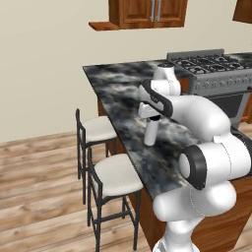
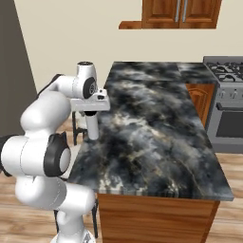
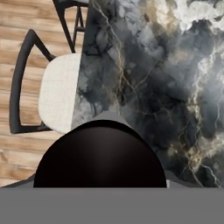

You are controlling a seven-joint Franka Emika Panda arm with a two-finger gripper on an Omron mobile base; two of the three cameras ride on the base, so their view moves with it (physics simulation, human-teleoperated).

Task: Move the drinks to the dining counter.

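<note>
Stretching twd a cream wall, marbled dining counter (image 1: 123, 98) w/ stools (image 1: 115, 174); gripper (image 1: 153, 118) is holding bottle (image 1: 151, 133) upright, cap up.

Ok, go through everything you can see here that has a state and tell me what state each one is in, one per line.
Bottle: upright, black cap on, held over the dining counter near its stool-side edge; touching the top or not, cannot tell.
Tool: closed on the bottle from above.
Dining counter: marbled top bare apart from the bottle.
Stools: two, unoccupied, set close against the counter.
Wall cabinet: doors shut.
</note>
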